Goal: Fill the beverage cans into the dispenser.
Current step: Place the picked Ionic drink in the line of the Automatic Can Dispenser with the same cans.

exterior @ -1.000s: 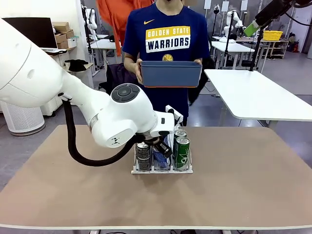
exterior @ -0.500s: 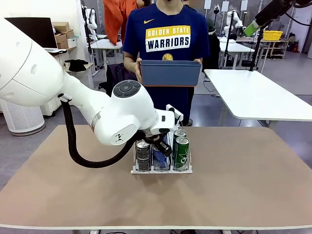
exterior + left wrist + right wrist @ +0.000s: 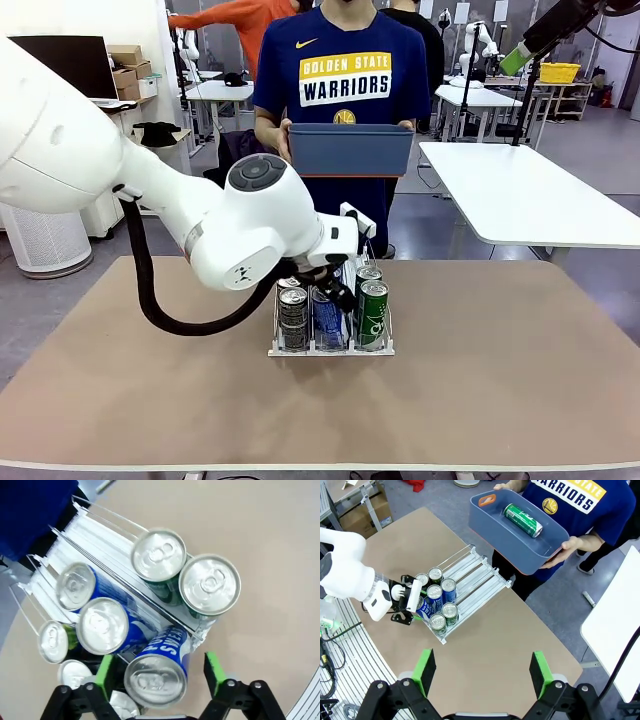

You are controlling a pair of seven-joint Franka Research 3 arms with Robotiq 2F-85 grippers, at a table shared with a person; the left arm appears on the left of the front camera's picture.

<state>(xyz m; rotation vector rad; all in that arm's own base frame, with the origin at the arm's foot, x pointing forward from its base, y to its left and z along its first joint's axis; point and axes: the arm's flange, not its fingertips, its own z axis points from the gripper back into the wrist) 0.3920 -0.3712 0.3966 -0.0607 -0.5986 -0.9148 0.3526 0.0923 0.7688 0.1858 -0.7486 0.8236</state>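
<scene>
1. The dispenser (image 3: 330, 348) stands at the middle of the surface (image 3: 500, 380), at 6 o'clock from the person. The person holds a blue-grey tub (image 3: 350, 152) in both hands.
2. In the front view, the 9 o'clock lane holds a dark can (image 3: 293, 320). The middle lane holds blue ones, and the 3 o'clock lane holds two green cans (image 3: 373, 312).
3. The left pincer (image 3: 159, 674) hangs over the near end of the dispenser with its fingers spread. The green pads (image 3: 105, 675) stand on either side of a blue POCARI SWEAT can (image 3: 167, 647), with a gap on both sides, so nothing is pinched.
4. In the left wrist view, two more blue cans (image 3: 102, 625) sit at 10 o'clock from that can, in the same lane. The green pair lies at 12 to 1 o'clock, in the next lane.
5. The right pincer (image 3: 482, 672) hovers high above the surface, spread wide with nothing between its pads. In its view the dispenser lies at 10 o'clock. The tub is at 12 o'clock, and one lone green can (image 3: 522, 520) lies on its side inside it.
</scene>
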